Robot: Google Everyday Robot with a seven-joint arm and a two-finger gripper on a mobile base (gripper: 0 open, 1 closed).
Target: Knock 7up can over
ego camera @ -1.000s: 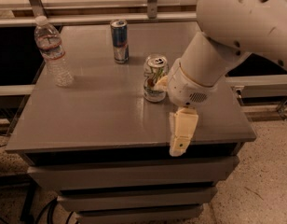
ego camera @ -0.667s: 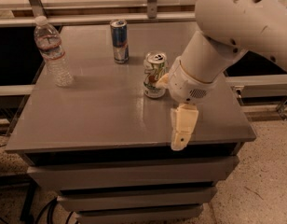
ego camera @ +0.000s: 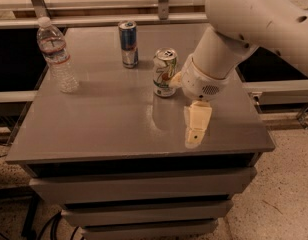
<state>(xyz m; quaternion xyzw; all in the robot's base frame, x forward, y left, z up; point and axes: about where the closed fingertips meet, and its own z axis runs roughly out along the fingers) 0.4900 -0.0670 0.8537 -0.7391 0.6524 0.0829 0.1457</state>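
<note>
The 7up can (ego camera: 165, 73) is white-silver with green lettering and a silver top. It stands upright near the middle of the grey table (ego camera: 109, 129). My gripper (ego camera: 196, 126) is cream-coloured and hangs just above the table, in front of and to the right of the can. The white wrist (ego camera: 206, 76) sits right beside the can's right side, and a cream part of it appears to touch the can.
A slim blue-and-silver can (ego camera: 128, 44) stands behind and to the left of the 7up can. A clear plastic water bottle (ego camera: 56, 55) stands at the table's left edge. A metal rail (ego camera: 94, 19) runs behind the table. The table's front edge lies just below the gripper.
My gripper has moved away from the table's front edge, toward the can. The can is still upright and seems nudged slightly toward the back.
</note>
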